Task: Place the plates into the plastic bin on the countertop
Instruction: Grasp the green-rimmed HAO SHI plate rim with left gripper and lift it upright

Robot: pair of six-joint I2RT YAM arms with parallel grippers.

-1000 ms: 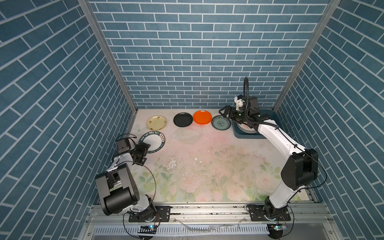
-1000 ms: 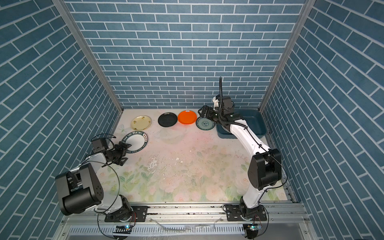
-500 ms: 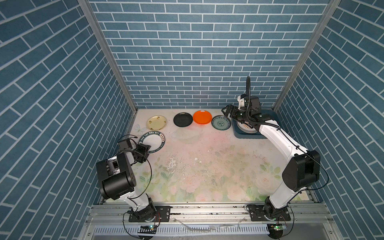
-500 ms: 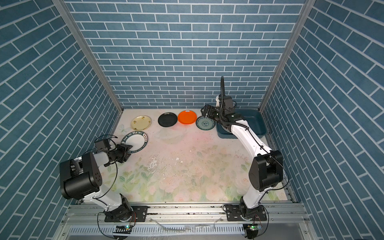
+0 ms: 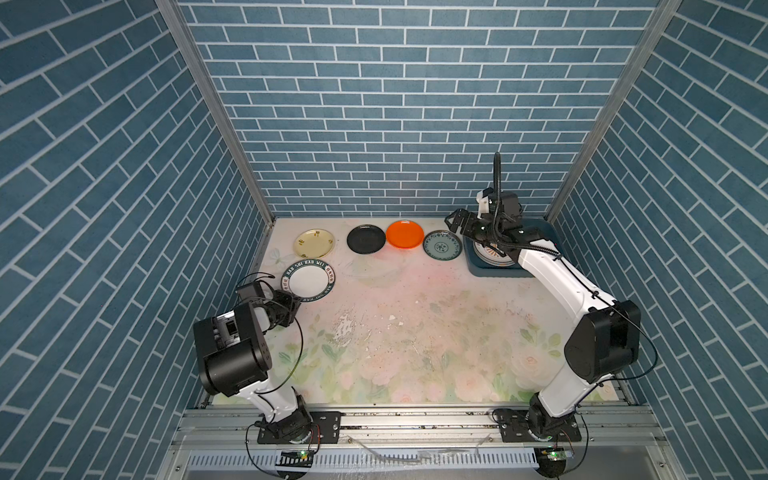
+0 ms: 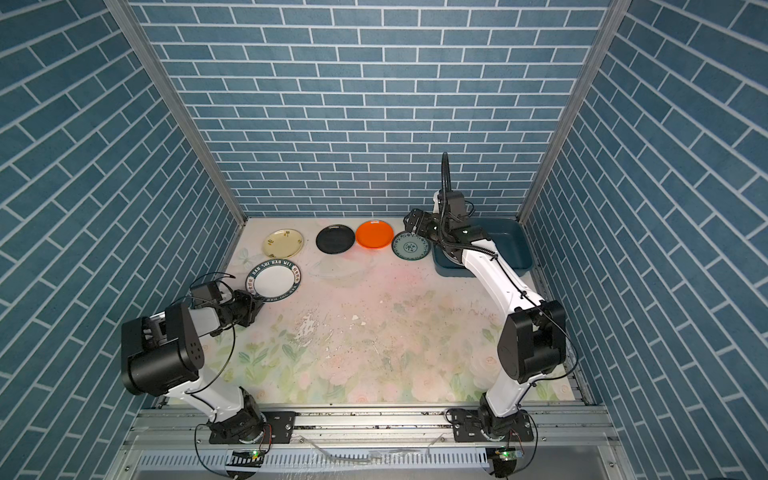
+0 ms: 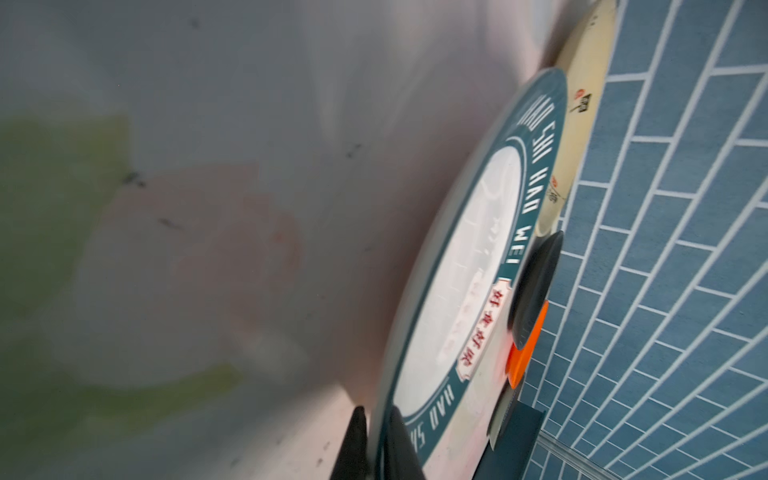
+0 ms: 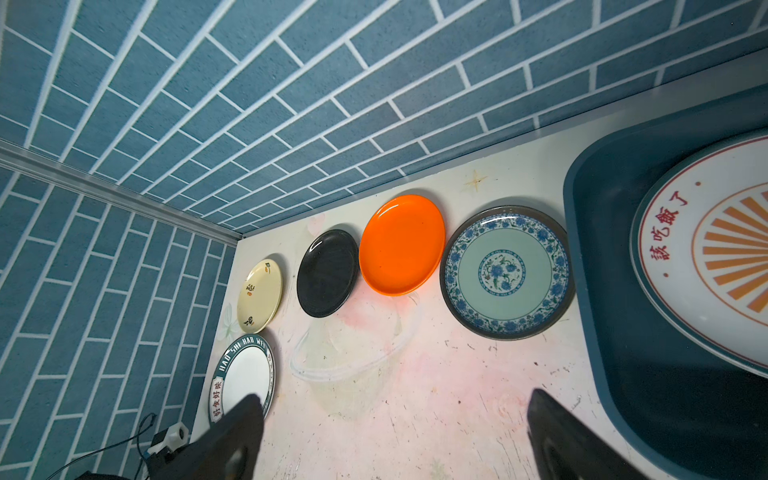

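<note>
while left gripper clamps lettered plate | right gripper spread | five plates outside bin

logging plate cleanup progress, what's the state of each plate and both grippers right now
lettered plate: on the countertop, rim pinched by left gripper
cream plate: flat on countertop
black plate: flat on countertop
orange plate: flat on countertop
teal-patterned plate: flat on countertop, beside plastic bin
sunburst plate: inside plastic bin
left gripper: shut on lettered plate
right gripper: open, empty

White arms with black joints (black cables looped alongside).
</note>
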